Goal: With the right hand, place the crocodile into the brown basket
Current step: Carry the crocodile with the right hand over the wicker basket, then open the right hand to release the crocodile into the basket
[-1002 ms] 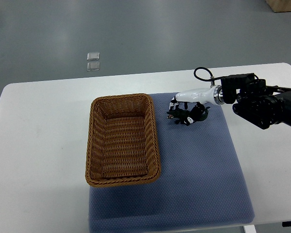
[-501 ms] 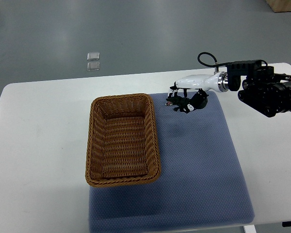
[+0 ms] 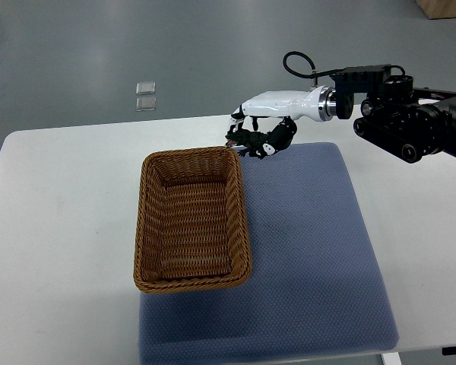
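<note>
My right hand, white with dark fingers, reaches in from the right edge and is shut on the dark green toy crocodile. Hand and crocodile hang lifted above the table, just past the far right corner of the brown wicker basket. The basket sits on the left part of a blue mat and holds nothing. The crocodile is partly hidden by the fingers. My left arm is not in view.
The mat lies on a white table. The black camera-like forearm housing hangs over the table's far right. Two small clear squares lie on the grey floor beyond the table.
My right hand has lifted the crocodile off the mat and carried it left and away, from the mat's far middle to the basket's far right corner.
</note>
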